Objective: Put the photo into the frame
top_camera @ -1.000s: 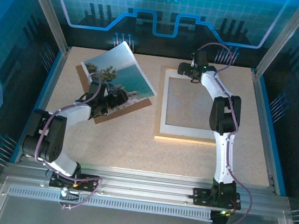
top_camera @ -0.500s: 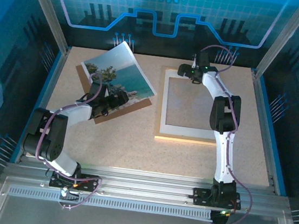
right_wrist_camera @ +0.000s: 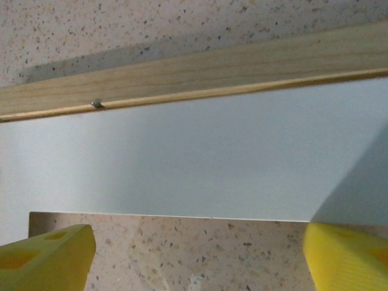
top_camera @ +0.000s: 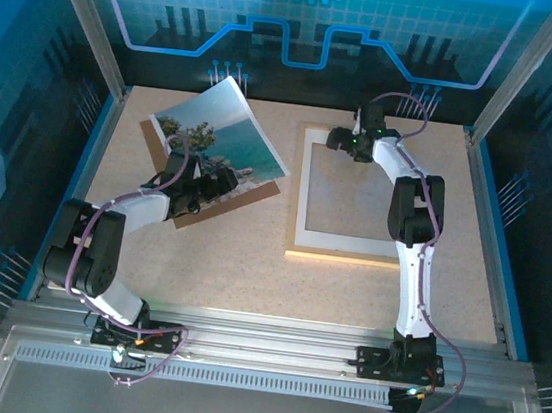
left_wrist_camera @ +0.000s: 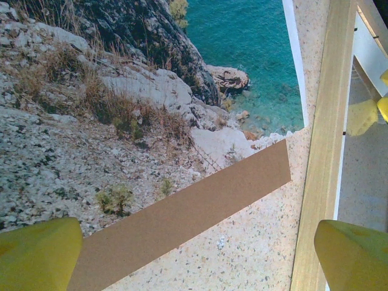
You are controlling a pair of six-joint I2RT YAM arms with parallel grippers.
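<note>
The photo (top_camera: 226,140) lies askew on the board (top_camera: 236,207), directly under and ahead of my left end effector (top_camera: 198,187). It is only a narrow gap apart from the frame (top_camera: 340,259), which sits off to that end effector's right on the tabletop (top_camera: 248,274).

My left end effector (left_wrist_camera: 194,260) is released, jaws spread wide and holding nothing. One finger hangs over the photo's (left_wrist_camera: 121,91) rocky near corner. The other is out to the right, in line with the frame's wooden rail (left_wrist_camera: 321,151). A strip of board (left_wrist_camera: 194,206) pokes out from under the print between them.

My right end effector (top_camera: 343,139) is also released and empty. It hovers over the frame's far rail (right_wrist_camera: 212,73), with the white mat (right_wrist_camera: 182,157) just below it between the fingers (right_wrist_camera: 45,257).

I judge the print to be light, thin and bendy, with a glossy face that will slip under my pads and mark easily. It has no stiffness to push against, so a grip in the middle would only buckle it.

The best hold looks like an edge where the print runs past the board, such as the white-bordered side to my left end effector's front right. There I could get one finger beneath it. A shallow, gentle pinch near a corner should carry it, and I expect it to droop while carried.
</note>
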